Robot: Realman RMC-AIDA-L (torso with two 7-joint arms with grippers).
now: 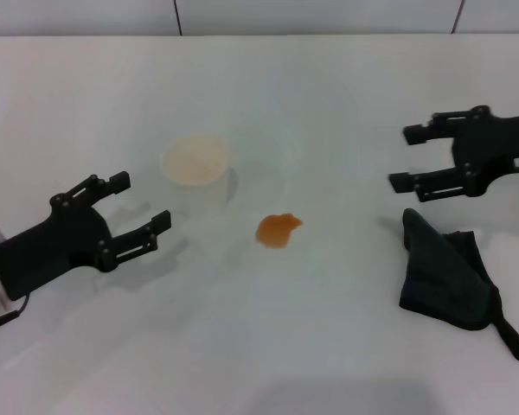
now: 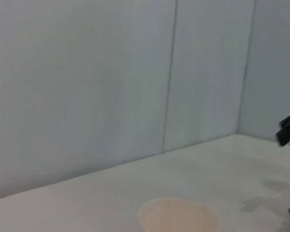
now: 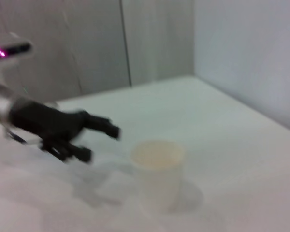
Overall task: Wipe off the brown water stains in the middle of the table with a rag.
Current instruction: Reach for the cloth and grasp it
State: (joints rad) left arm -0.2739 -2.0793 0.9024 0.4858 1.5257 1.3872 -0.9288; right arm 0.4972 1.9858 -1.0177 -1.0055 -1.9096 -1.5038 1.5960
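While the rag lies untouched on the bench right of the brown water stains, our right pincer hovers just beyond it, fingers apart for the pickup; our left pincer moves, likewise spread, beside the cup.

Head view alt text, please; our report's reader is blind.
A brown stain sits mid-table, unwiped, a white cup behind it. The dark rag lies untouched below the open right gripper; the open left gripper hovers opposite.

White cup rim is seen on the white bench; grey panelled wall is seen behind.
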